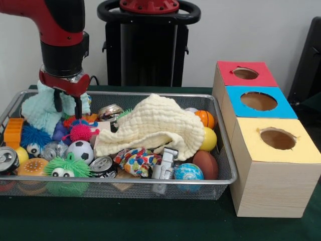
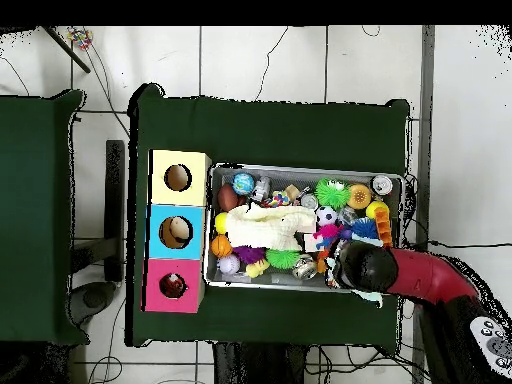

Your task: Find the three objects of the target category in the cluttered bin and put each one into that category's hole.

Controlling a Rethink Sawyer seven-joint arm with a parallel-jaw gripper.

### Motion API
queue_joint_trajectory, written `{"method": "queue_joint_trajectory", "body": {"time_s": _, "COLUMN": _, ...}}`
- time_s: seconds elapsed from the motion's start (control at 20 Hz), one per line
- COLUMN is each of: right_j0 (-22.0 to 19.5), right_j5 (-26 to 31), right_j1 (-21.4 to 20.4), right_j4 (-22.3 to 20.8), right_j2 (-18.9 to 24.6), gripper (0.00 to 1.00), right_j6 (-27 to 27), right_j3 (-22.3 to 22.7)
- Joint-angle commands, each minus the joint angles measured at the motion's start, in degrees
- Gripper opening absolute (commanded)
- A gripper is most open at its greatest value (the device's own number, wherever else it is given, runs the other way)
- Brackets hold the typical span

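Observation:
The silver wire-mesh bin (image 1: 125, 182) is full of toys, cans and cloths; in the overhead view its rim (image 2: 300, 168) shows too. The round hole (image 1: 245, 73) in the red-topped box is at the far right, also seen from overhead (image 2: 173, 286). My gripper (image 1: 67, 106) hangs over the bin's left end, open and empty, with its fingers just above a pink spiky ball (image 1: 80, 132) and in front of a mint cloth (image 1: 42, 111). From overhead, the arm (image 2: 420, 278) covers the gripper.
A cream cloth (image 1: 155, 125) covers the bin's middle. Around it lie a soccer ball (image 1: 80, 149), crushed cans (image 1: 103, 165), a green spiky toy (image 1: 65, 168), a blue ball (image 1: 188, 173) and an orange ball (image 1: 204, 118). Blue-topped (image 1: 258, 101) and yellow-topped (image 1: 277, 138) boxes stand nearer than the red one.

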Motion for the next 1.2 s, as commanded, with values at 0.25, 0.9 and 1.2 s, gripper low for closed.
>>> {"method": "queue_joint_trajectory", "body": {"time_s": 0.25, "right_j0": -0.6, "right_j5": 5.0, "right_j1": -6.3, "right_j4": 3.9, "right_j2": 10.3, "gripper": 1.00, "right_j6": -7.0, "right_j3": -4.5}}
{"method": "queue_joint_trajectory", "body": {"time_s": 0.9, "right_j0": 3.7, "right_j5": -2.9, "right_j1": 1.1, "right_j4": -11.3, "right_j2": 0.8, "gripper": 1.00, "right_j6": -4.2, "right_j3": -7.5}}
{"method": "queue_joint_trajectory", "body": {"time_s": 1.2, "right_j0": 2.2, "right_j5": -10.1, "right_j1": 9.7, "right_j4": -16.3, "right_j2": -0.1, "gripper": 1.00, "right_j6": -1.6, "right_j3": -8.7}}
